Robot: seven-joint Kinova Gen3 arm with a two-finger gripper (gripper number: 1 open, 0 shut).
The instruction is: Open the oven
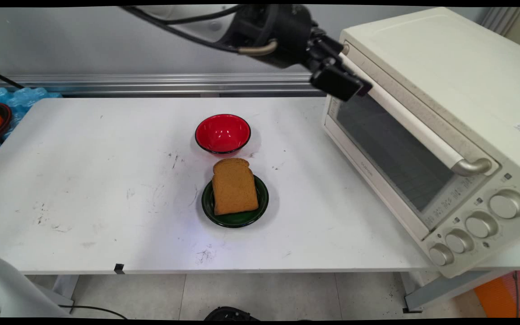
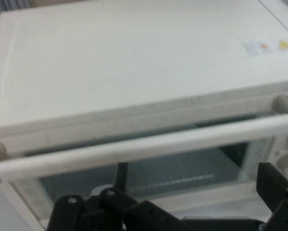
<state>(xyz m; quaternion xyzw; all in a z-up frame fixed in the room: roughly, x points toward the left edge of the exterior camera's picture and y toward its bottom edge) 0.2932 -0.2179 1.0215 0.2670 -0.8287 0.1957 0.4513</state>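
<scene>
Your red bowl (image 1: 222, 133) sits empty mid-desk (image 1: 84, 180), the green plate (image 1: 235, 215) just in front holding one bread slice (image 1: 234, 187); both well apart from the oven (image 1: 445, 113) at right. Your gripper (image 1: 339, 81) hangs open at the door handle (image 1: 415, 126); closing off-centre, it could slip or clip the glass.

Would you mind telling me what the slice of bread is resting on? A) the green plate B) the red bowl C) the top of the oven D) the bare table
A: the bread lies on the green plate, just in front of the empty red bowl, and clear of the oven to the right.
</scene>
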